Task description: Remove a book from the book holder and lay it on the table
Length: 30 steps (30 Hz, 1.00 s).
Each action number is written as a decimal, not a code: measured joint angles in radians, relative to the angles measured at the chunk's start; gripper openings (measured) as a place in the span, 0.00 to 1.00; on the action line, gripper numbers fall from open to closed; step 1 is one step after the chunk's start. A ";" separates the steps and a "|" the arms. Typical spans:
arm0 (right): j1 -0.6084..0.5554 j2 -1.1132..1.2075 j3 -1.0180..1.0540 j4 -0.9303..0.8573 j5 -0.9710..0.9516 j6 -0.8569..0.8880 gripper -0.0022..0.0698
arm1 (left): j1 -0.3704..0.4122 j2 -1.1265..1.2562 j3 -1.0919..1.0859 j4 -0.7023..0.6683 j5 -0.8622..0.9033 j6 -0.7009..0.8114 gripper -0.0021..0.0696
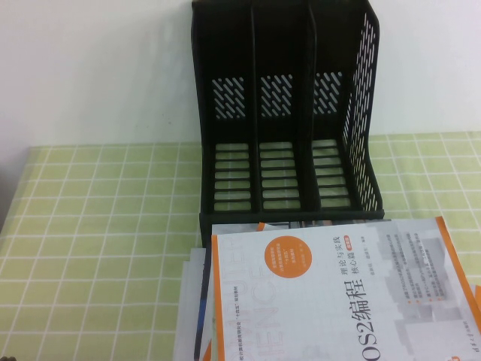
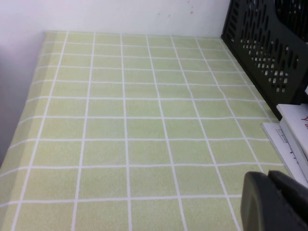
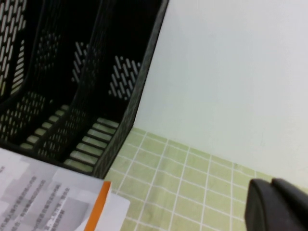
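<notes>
Book (image 1: 331,293) lies flat on the tabletop (image 1: 105,226), just in front of the rack (image 1: 289,113), on top of a few other thin volumes (image 1: 197,301) that stick out at its left edge. All three slots of the rack stand empty, so the laying-down step looks done; what remains is probably only for the arms to pull clear and park. The right gripper (image 3: 279,207) hangs to the right of the rack, its fingers shut on nothing. The left gripper (image 2: 274,202) hovers low over the bare cloth at the left, near the stack's edge; whether it is open I cannot tell. The book is a large thin paperback, glossy white-grey with orange borders and an orange disc. The rack is rigid black plastic, slotted at back and base, perforated at the sides. The cloth is soft pale green, gridded in white.
</notes>
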 joint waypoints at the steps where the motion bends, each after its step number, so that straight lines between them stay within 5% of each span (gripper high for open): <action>1: -0.019 -0.013 0.000 0.000 -0.009 0.000 0.03 | 0.000 0.000 0.000 0.000 0.000 0.000 0.02; 15: -0.361 -0.301 0.000 -0.008 -0.049 0.017 0.03 | 0.000 0.000 0.000 -0.002 0.000 0.000 0.02; 24: -0.390 -0.344 0.000 0.003 -0.051 0.061 0.03 | 0.000 0.000 0.000 -0.004 0.000 0.000 0.02; 30: -0.390 -0.355 0.078 0.273 -0.118 -0.085 0.03 | 0.000 0.000 0.000 -0.004 0.000 0.000 0.02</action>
